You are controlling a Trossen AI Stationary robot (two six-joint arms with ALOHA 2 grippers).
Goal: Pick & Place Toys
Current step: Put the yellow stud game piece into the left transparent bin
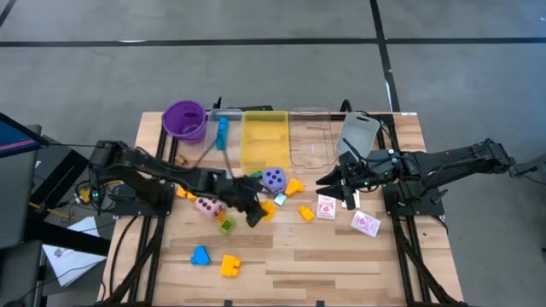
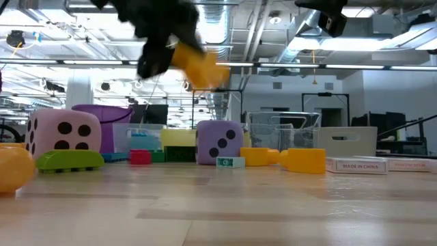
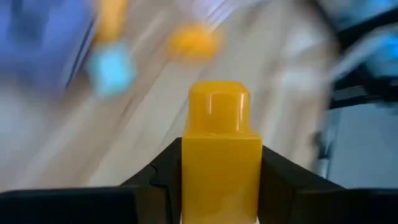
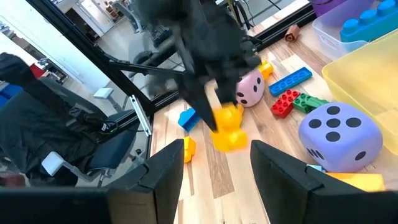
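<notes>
The left gripper [image 1: 256, 213], clamped on a yellow block [image 3: 221, 146], hangs just short of the yellow tray [image 1: 262, 141] (right gripper [image 1: 339, 192] spread, idle).

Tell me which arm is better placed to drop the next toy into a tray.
Left. The left gripper already clamps a yellow block, lifted off the table just short of the yellow tray. The right gripper is open and empty.

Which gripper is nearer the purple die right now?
Left. The left gripper, holding a yellow block, hovers just beside the purple die; the right gripper sits farther off, near the cards.
</notes>
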